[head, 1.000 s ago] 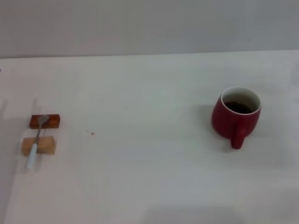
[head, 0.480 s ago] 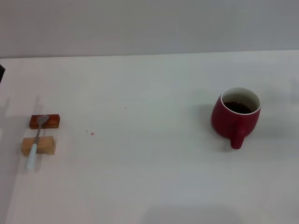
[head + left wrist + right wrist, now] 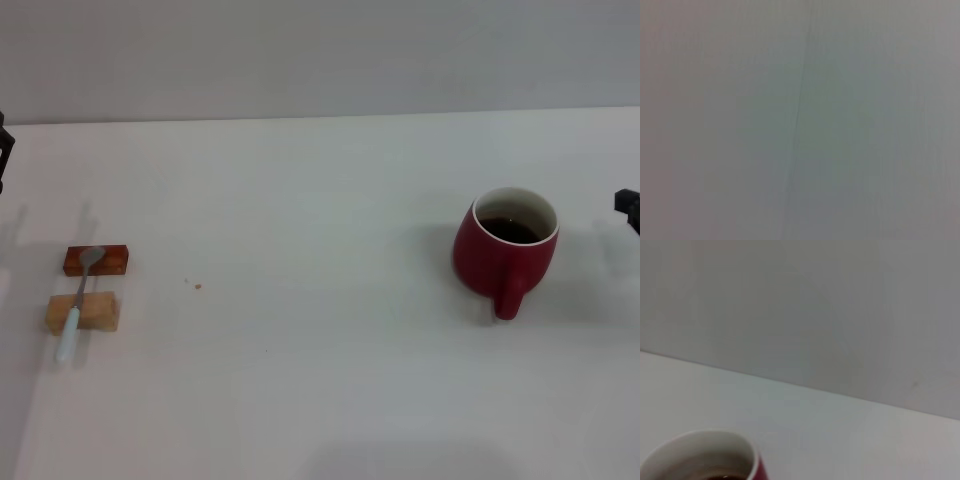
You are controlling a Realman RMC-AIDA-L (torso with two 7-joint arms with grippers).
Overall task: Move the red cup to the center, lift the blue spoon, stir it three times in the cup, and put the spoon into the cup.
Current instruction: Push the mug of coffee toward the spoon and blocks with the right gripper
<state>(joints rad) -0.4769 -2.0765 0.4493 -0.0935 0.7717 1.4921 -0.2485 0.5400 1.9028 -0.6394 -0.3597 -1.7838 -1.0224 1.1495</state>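
The cup (image 3: 505, 246) stands upright on the white table (image 3: 320, 380) at about 3 o'clock from the table's middle, its handle turned toward 6 o'clock and dark liquid inside; the right wrist view catches only part of its white rim. The spoon (image 3: 78, 300) lies far off at 9 o'clock, bridging two wooden blocks: its metal bowl rests on the dark block (image 3: 97, 260) and its pale handle crosses the light block (image 3: 82, 312), its end overhanging toward 6 o'clock. The right gripper (image 3: 629, 206) shows only as a dark sliver at the 3 o'clock edge, near the cup but apart from it; the left gripper (image 3: 4, 148) is a sliver at the 9 o'clock edge. Whether either is released or clenched cannot be told.
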